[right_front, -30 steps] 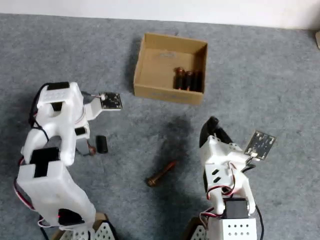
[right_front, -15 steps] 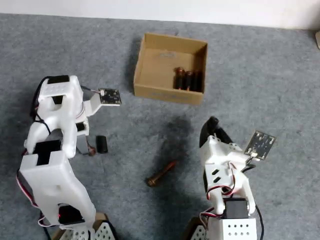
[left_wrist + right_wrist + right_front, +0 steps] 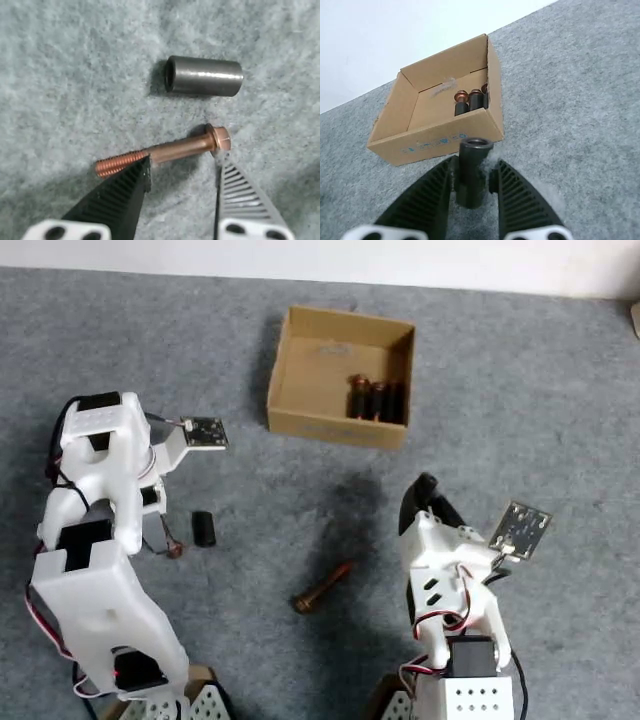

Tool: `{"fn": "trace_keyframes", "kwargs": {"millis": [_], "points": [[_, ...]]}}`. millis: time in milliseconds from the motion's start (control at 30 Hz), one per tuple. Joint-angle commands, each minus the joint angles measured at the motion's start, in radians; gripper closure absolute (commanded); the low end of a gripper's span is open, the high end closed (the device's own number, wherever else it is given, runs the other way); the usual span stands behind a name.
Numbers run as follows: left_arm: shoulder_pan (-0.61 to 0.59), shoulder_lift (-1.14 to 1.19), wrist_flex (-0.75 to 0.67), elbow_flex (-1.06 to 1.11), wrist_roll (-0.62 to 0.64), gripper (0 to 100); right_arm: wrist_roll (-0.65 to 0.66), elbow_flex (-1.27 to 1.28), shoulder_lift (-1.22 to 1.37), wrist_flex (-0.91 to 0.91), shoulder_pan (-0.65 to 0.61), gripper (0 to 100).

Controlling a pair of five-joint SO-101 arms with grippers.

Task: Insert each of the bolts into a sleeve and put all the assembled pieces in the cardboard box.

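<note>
A copper bolt point(image 3: 170, 149) lies on the grey carpet with a black sleeve point(image 3: 203, 76) just beyond it. My left gripper point(image 3: 182, 165) is open right over that bolt, one fingertip at the thread and the other at the head. In the high view this left gripper point(image 3: 163, 537) hangs beside the sleeve point(image 3: 203, 528). My right gripper point(image 3: 473, 167) is shut on another black sleeve point(image 3: 470, 185), held upright and facing the cardboard box point(image 3: 427, 137). A second bolt point(image 3: 320, 587) lies loose between the arms. Several assembled pieces point(image 3: 375, 398) rest in the box point(image 3: 335, 430).
The carpet ends at a white wall strip point(image 3: 320, 258) behind the box. The right arm's body point(image 3: 450, 590) stands close to the loose bolt. Open carpet lies between the box and both arms.
The left arm has swung to the left and drawn back a little, and the bolt at its fingertips has shifted with it. The right arm has stayed still.
</note>
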Motion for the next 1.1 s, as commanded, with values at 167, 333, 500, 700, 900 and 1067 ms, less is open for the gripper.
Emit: {"fn": "trace_keyframes", "kwargs": {"millis": [167,333,500,700,900,1067], "points": [[-0.018,0.030,0.015,0.025,-0.891,93,0.014,0.001,-0.005,-0.033,0.007,99.5],[-0.019,0.035,0.017,0.021,-0.891,96,0.014,0.001,-0.005,-0.033,0.007,99.5],[-0.016,0.031,0.023,0.022,-0.891,97,0.014,0.001,-0.005,-0.033,0.008,99.5],[-0.019,-0.022,0.051,-0.013,-0.873,97,0.014,0.001,-0.005,-0.033,0.008,99.5],[0.021,-0.133,0.101,-0.084,-0.710,77,0.014,0.001,-0.005,-0.033,0.008,99.5],[0.059,-0.136,0.094,-0.093,-0.707,74,0.014,-0.001,-0.005,-0.033,0.008,99.5]]}}
